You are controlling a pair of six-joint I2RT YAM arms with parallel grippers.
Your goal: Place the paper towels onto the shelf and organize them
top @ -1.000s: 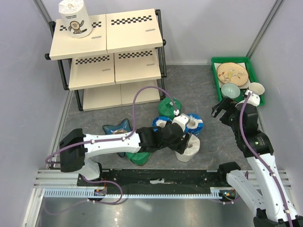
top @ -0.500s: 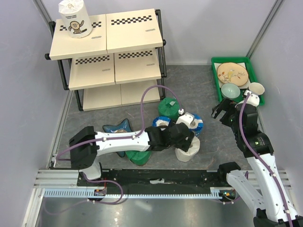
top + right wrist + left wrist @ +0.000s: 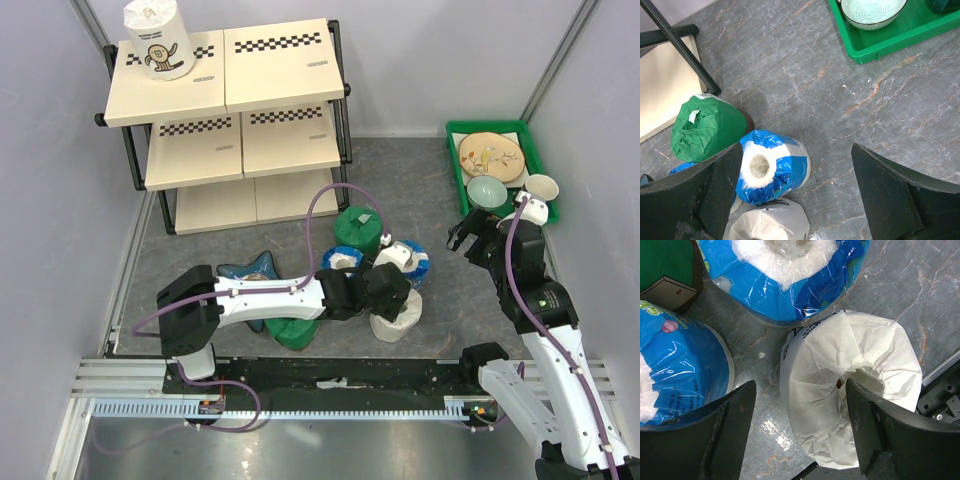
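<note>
We see left claw (image 3: 799, 385) spread, straddling upright white roll (image 3: 850, 340) on desk (image 3: 920, 280); right claw (image 3: 796, 147) spread wide above desk.

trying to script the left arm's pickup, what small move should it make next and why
Probably lower the left gripper straight down. Its jaws are open, one finger over the hollow core of the white roll, the other over the gap beside the blue roll, so descending would bracket that wall.
</note>
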